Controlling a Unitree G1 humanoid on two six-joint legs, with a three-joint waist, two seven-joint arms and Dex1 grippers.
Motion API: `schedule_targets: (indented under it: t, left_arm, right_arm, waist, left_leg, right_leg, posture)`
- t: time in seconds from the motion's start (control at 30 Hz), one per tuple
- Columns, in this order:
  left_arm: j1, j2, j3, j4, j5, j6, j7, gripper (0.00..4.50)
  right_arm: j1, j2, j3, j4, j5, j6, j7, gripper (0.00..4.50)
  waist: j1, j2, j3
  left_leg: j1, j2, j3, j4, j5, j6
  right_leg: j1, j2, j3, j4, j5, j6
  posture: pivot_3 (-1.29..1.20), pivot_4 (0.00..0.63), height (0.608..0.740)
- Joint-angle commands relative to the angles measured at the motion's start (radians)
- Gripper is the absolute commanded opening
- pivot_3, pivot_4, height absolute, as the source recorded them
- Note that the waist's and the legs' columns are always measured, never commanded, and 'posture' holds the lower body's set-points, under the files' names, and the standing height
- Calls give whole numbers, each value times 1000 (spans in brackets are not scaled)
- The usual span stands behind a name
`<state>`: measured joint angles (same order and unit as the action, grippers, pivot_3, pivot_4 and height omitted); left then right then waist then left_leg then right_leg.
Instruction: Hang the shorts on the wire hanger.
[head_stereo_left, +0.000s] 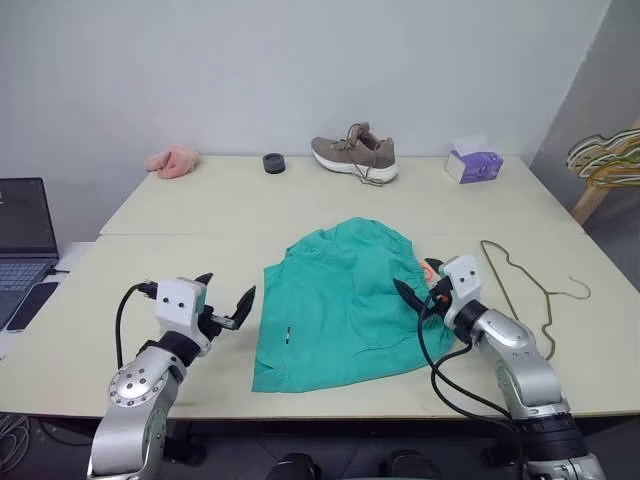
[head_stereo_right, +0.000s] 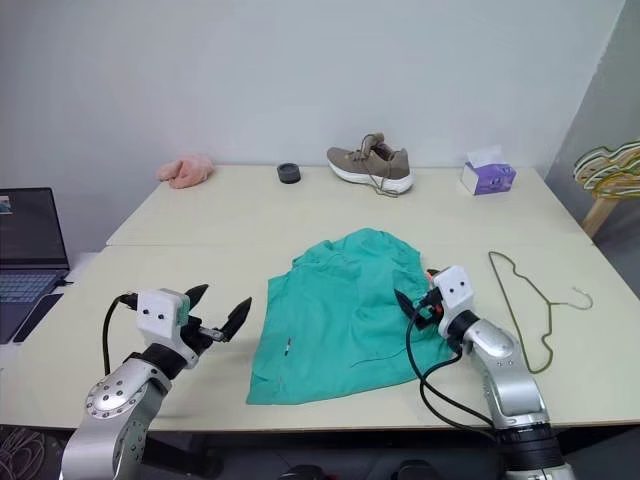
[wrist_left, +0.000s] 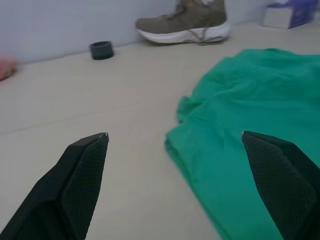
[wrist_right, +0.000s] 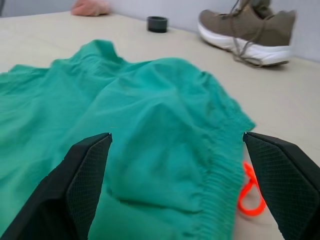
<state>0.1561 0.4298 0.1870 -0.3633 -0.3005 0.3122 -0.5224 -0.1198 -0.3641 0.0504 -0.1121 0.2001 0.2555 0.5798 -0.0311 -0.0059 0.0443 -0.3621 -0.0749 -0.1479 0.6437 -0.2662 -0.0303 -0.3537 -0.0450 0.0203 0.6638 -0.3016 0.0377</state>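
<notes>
The teal-green shorts (head_stereo_left: 340, 300) lie flat in the middle of the table, waistband toward my right arm, with an orange drawstring loop (wrist_right: 250, 192) beside the waistband. To their right the thin wire hanger (head_stereo_left: 545, 300) rests flat on the table, hook pointing right. My left gripper (head_stereo_left: 229, 287) is open just left of the shorts' left edge and holds nothing. My right gripper (head_stereo_left: 415, 280) is open at the waistband side, its fingers over the cloth edge, gripping nothing. In the wrist views each gripper's fingers (wrist_left: 85, 170) (wrist_right: 85, 170) stand wide apart above the table.
Along the table's back edge sit a pink cloth (head_stereo_left: 173, 160), a small black ring (head_stereo_left: 273, 162), a brown shoe (head_stereo_left: 355, 155) and a purple tissue box (head_stereo_left: 473, 163). A laptop (head_stereo_left: 25, 230) and phone (head_stereo_left: 30, 305) are off the left side. Coloured hangers (head_stereo_left: 605, 155) stand at far right.
</notes>
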Motion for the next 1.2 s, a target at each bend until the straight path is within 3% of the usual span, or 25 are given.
schedule_targets:
  t: [0.03, 0.23, 0.4, 0.77, 0.87, 1.2]
  left_arm:
    - [9, 94, -74, -89, -72, 54, -165, 4500]
    - [16, 320, -208, -91, -78, 85, -431, 4500]
    - [16, 440, -309, -2, 22, -4, -551, 4500]
    - [-69, 372, -380, 234, 160, -168, -524, 4500]
    - [-84, 351, -379, 262, 160, -174, -525, 3910]
    - [-107, 333, -364, 302, 181, -219, -488, 850]
  right_arm:
    - [24, -105, 29, -139, 87, 41, 184, 4479]
    - [106, -342, 55, -274, 167, 119, 421, 4479]
    - [119, -389, 47, -294, 171, 122, 447, 4479]
    - [154, -402, 40, -330, 139, 95, 444, 4479]
    - [156, -418, 33, -325, 133, 86, 454, 4500]
    - [99, -464, 90, -205, -17, -86, 464, 4500]
  waist:
    - [-2, 3, 2]
    - [-10, 6, 4]
    - [-28, 8, 7]
    - [-25, 10, 7]
    - [-26, 11, 7]
    - [-33, 13, 5]
  left_leg:
    - [0, 0, 1, 0, 0, 0]
    - [0, 1, 1, -1, 0, 0]
    - [0, 3, 2, -1, 0, 0]
    - [0, 2, 3, 0, -1, 1]
    - [0, 2, 3, 1, 0, 1]
    - [2, 2, 3, 1, 0, 1]
  right_leg:
    - [0, 0, 0, 0, -1, 1]
    - [0, 0, -1, 0, -5, 0]
    - [0, 0, -1, 0, -5, 0]
    - [0, -1, -1, -1, -5, 1]
    - [1, -2, -1, 0, -4, 2]
    - [1, -1, -1, 1, -4, 3]
  posture:
    - [-108, 0, 740]
    - [-147, 0, 740]
    - [-170, 0, 740]
    - [-202, 0, 740]
    - [-209, 0, 740]
    - [-207, 0, 740]
